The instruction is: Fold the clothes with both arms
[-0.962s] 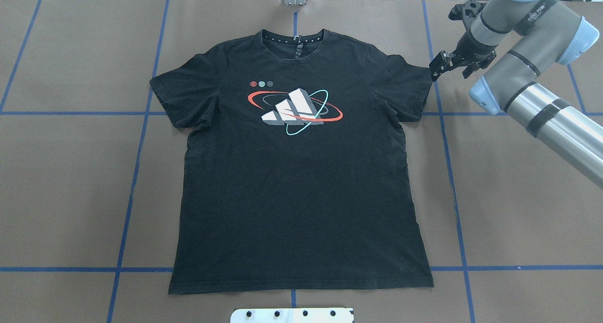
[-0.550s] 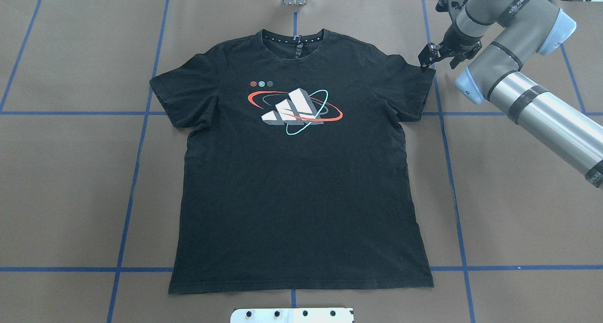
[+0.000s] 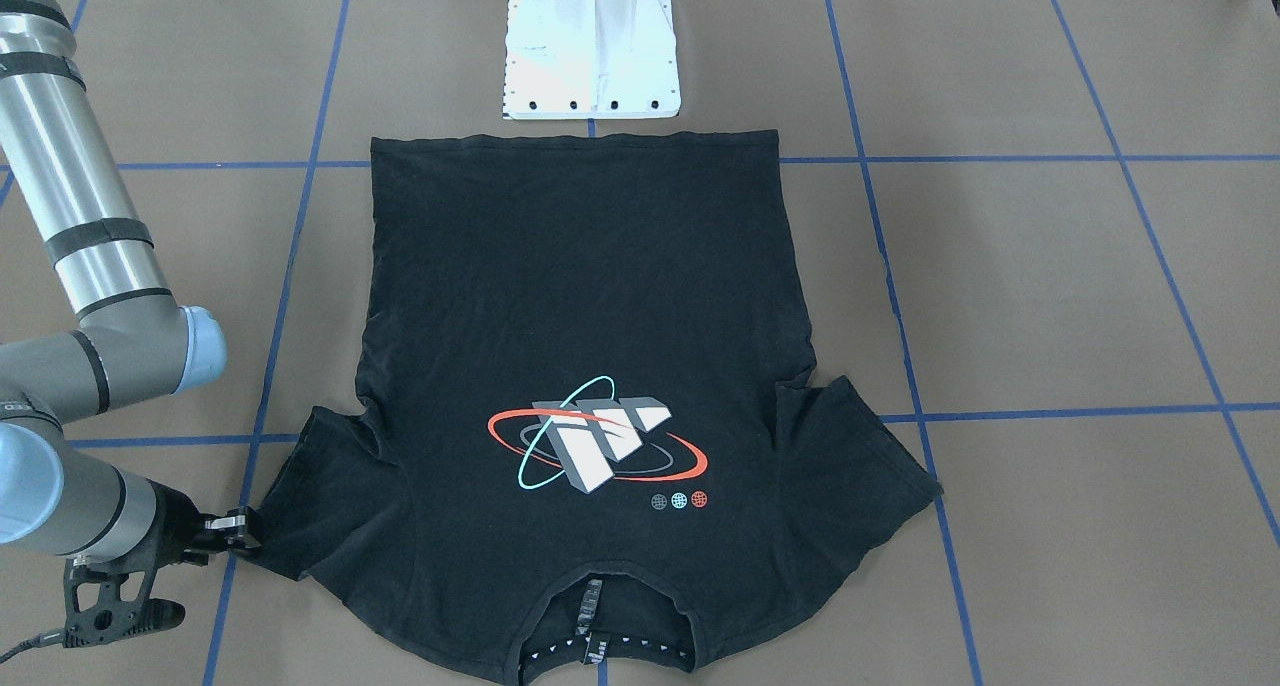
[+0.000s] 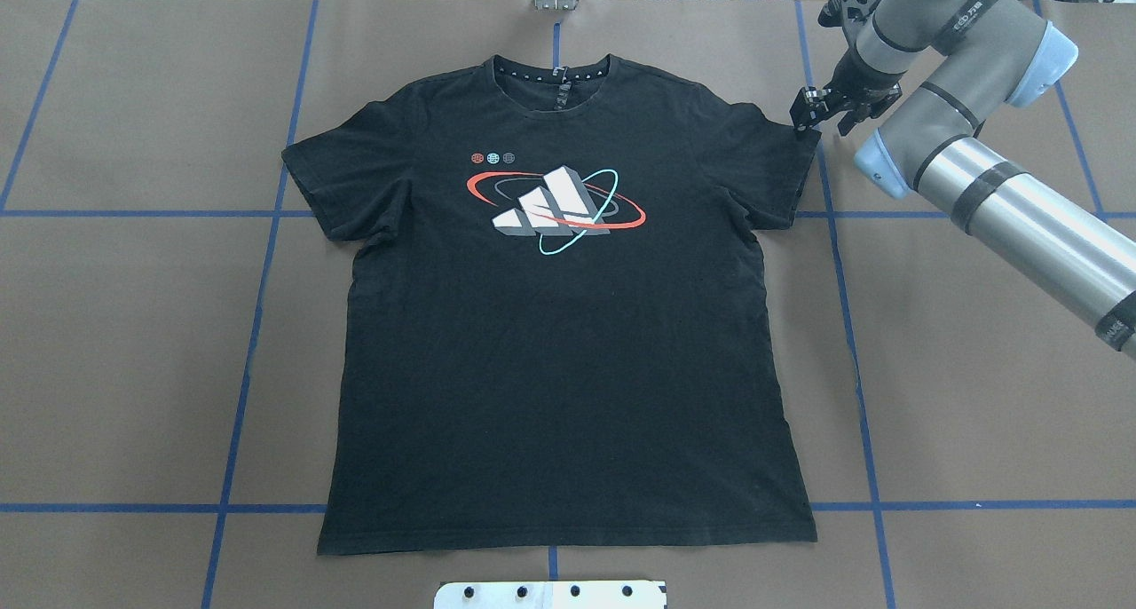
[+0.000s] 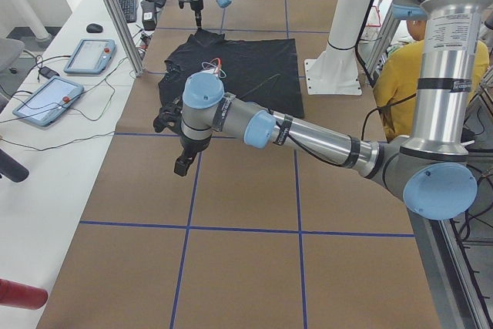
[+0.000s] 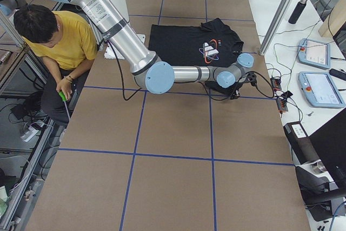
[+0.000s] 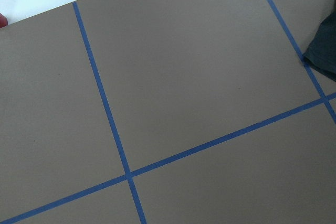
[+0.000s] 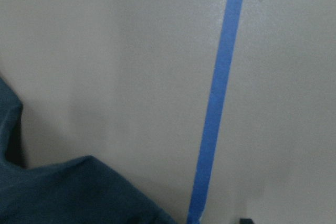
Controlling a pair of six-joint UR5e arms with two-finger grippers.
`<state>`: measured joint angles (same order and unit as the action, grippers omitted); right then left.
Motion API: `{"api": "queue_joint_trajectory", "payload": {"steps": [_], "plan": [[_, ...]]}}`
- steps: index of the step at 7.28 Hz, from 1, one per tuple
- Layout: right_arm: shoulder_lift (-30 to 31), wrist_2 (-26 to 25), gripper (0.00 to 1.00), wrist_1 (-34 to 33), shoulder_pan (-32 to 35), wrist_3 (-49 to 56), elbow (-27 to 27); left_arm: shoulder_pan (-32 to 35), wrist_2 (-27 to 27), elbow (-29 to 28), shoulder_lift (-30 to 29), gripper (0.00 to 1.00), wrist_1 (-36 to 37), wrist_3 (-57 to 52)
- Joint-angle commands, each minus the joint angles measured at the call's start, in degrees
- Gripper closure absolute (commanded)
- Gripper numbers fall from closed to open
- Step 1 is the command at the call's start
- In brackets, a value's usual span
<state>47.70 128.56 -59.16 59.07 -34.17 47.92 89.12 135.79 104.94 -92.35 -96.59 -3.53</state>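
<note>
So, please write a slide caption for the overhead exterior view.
Right gripper at the sleeve corner of a flat black T-shirt on the taped table.

One black T-shirt (image 4: 568,325) is counted, just beside the right gripper (image 4: 818,119). Two arms are counted, the right arm (image 4: 1021,209) and the left arm (image 5: 308,132). Two grippers are counted, the left gripper (image 5: 181,166) well apart from the shirt. One white pedestal (image 3: 590,56), one seated person (image 6: 59,36) and two tablets (image 6: 316,52) are counted.
</note>
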Motion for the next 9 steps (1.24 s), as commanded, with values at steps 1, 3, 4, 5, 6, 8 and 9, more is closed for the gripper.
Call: {"api": "queue_joint_trajectory", "payload": {"steps": [1, 3, 4, 5, 6, 8, 9], "plan": [[-0.2, 0.4, 1.00, -0.1, 0.0, -1.1, 0.1, 0.0, 0.0, 0.0, 0.1, 0.00, 0.0, 0.0], [-0.6, 0.9, 1.00, -0.1, 0.0, -3.6, 0.1, 0.0, 0.0, 0.0, 0.1, 0.00, 0.0, 0.0], [-1.0, 2.0, 1.00, 0.0, 0.2, -4.6, 0.3, 0.0, 0.0, 0.0, 0.1, 0.00, 0.0, 0.0], [-0.9, 2.7, 1.00, 0.1, 0.3, -4.6, 0.4, 0.0, 0.0, 0.0, 0.1, 0.00, 0.0, 0.0], [-0.9, 3.2, 1.00, 0.0, 1.2, -4.5, 0.4, 0.0, 0.0, 0.0, 0.1, 0.00, 0.0, 0.0], [-0.9, 4.6, 1.00, 0.0, 1.6, -4.6, 1.5, 0.0, 0.0, 0.0, 0.1, 0.00, 0.0, 0.0], [-0.7, 6.2, 1.00, -0.3, 1.6, -6.8, 4.2, 0.0, 0.2, 0.0, 0.1, 0.00, 0.0, 0.0]]}}
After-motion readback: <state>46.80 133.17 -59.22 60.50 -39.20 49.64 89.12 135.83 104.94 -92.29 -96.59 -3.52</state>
